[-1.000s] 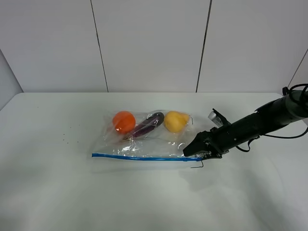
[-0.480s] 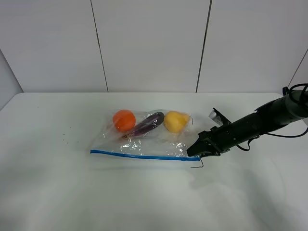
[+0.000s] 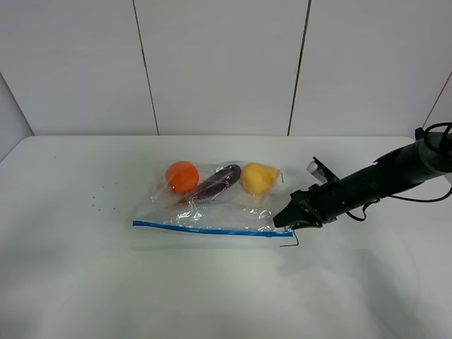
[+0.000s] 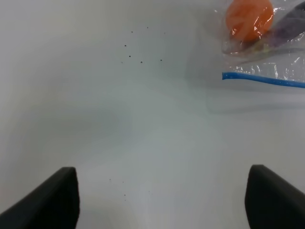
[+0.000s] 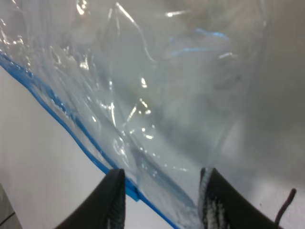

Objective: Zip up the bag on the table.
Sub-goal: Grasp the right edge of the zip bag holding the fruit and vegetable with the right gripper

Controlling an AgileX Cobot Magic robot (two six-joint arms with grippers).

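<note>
The bag's [image 3: 212, 208] blue strip [image 3: 205, 229] runs away from the narrow-set right jaws, its end between them, though whether they grip it I cannot tell. The left jaws gape wide, well apart from it.

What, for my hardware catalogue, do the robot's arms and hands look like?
The right arm is a slim black tube with black cables looping at its far end and a pale block near the wrist. The right hand is black, with a thin black line on the table under it. The left hand shows only two black fingers; its arm is unseen.
</note>
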